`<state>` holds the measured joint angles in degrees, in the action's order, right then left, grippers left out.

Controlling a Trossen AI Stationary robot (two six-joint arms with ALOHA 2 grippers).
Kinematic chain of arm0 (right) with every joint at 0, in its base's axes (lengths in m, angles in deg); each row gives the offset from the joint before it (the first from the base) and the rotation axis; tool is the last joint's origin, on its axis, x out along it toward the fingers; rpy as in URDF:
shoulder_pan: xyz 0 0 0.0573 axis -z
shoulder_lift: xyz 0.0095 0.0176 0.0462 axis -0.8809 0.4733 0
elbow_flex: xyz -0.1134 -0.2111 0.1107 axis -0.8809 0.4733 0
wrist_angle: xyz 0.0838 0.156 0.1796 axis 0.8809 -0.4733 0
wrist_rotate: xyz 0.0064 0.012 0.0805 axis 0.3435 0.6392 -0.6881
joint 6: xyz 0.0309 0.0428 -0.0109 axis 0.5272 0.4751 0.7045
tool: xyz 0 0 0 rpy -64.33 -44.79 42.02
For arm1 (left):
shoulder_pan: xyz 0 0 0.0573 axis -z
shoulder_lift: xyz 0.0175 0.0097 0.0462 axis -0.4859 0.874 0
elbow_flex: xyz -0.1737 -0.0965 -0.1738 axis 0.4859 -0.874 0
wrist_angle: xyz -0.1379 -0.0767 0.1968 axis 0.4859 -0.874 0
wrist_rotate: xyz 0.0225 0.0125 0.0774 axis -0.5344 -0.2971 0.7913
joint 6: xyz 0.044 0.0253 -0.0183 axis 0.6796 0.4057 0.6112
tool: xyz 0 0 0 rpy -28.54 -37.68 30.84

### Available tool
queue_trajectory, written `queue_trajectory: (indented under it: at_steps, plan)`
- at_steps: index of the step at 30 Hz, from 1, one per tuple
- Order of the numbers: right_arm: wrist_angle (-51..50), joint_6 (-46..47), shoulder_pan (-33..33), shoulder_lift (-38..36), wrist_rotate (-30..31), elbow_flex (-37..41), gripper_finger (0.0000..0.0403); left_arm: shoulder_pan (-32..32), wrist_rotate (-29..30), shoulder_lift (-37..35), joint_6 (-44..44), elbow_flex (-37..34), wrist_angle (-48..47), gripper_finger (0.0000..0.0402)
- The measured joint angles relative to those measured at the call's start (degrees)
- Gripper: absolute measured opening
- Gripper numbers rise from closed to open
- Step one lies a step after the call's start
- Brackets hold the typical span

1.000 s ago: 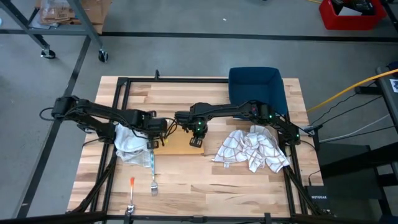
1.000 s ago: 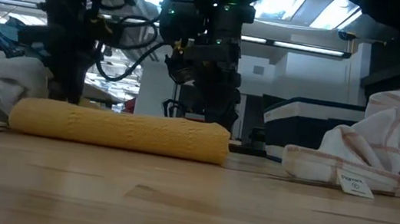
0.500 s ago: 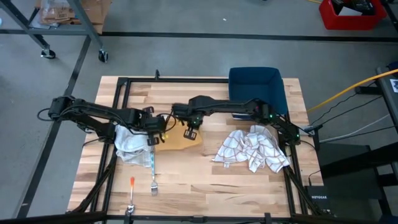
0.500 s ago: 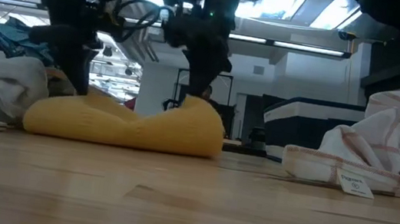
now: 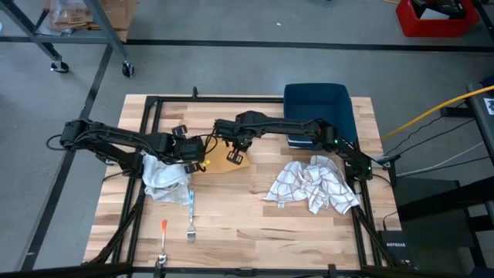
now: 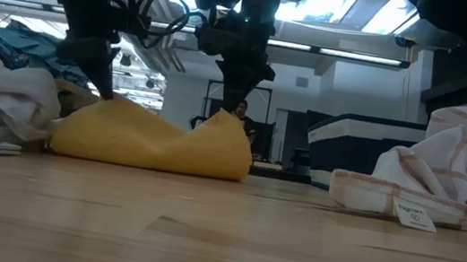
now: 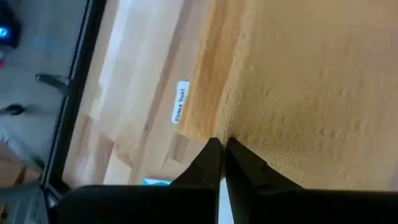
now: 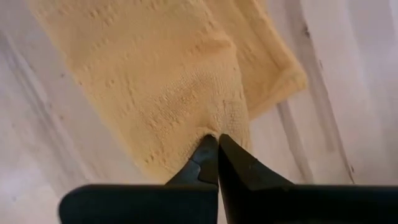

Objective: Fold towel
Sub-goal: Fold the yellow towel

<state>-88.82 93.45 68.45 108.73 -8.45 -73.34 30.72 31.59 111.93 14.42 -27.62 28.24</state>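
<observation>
A yellow towel (image 5: 220,164) lies on the table's middle and shows in the low view (image 6: 156,139) with two raised peaks. My left gripper (image 5: 200,163) is shut on its left end, at the left peak (image 6: 104,96). My right gripper (image 5: 234,157) is shut on its right end, at the right peak (image 6: 233,111). The towel sags between the two grippers, and its lower part rests on the wood. My left gripper pinches the towel's edge at its left corner (image 7: 239,134) between its two fingers, coming from above and slanting down. That corner is lifted, the cloth below it slack and resting on the table. My right gripper pinches a gathered bit of the towel near its right corner (image 8: 217,124) between its two fingers, from above, pointing down. The cloth is lifted into a peak there and hangs slack down to the table.
A white cloth heap (image 5: 162,179) lies left of the towel, under my left arm. A checked towel (image 5: 312,185) lies crumpled at the right. A blue bin (image 5: 318,108) stands at the far right. A fork (image 5: 191,224) and an orange-handled tool (image 5: 164,232) lie near the front edge.
Both grippers have risen and gone toward the table's far edge with the towel's ends. The towel, flat a second ago, is now drawn up into two peaks; its held edge has come over toward the far side, and its lower part stays on the wood.
</observation>
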Motion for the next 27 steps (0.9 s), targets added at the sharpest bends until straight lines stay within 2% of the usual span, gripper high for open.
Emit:
queue_trajectory:
  at_steps: [3,7,10,14,19,27]
  plan:
    - [-1.38,0.14,-1.13,-0.17,-1.63,0.00,0.0001,2.47,-2.55,-1.07,0.41,0.02,-0.02,0.0000]
    - [-4.11,0.16,-3.96,-0.18,-2.49,0.00,0.0001,7.25,-6.84,-2.65,-3.33,0.02,0.01,0.0000]
    - [-4.44,-0.26,-6.08,-0.20,-1.95,0.00,0.0001,11.09,-7.13,-3.75,-6.51,0.02,-0.15,0.0000]
    - [-3.24,-1.67,-7.34,-0.20,1.80,-0.53,0.0001,13.51,-2.10,-4.92,-10.05,0.02,-0.16,0.0000]
    - [-3.41,-1.70,-6.02,-0.26,5.53,-4.80,0.0001,13.69,3.90,-5.96,-12.70,0.02,-0.27,0.0000]
    - [-0.66,-1.22,-2.61,-2.97,5.63,-5.19,0.0001,12.86,10.46,-6.66,-15.71,0.02,-3.11,0.0000]
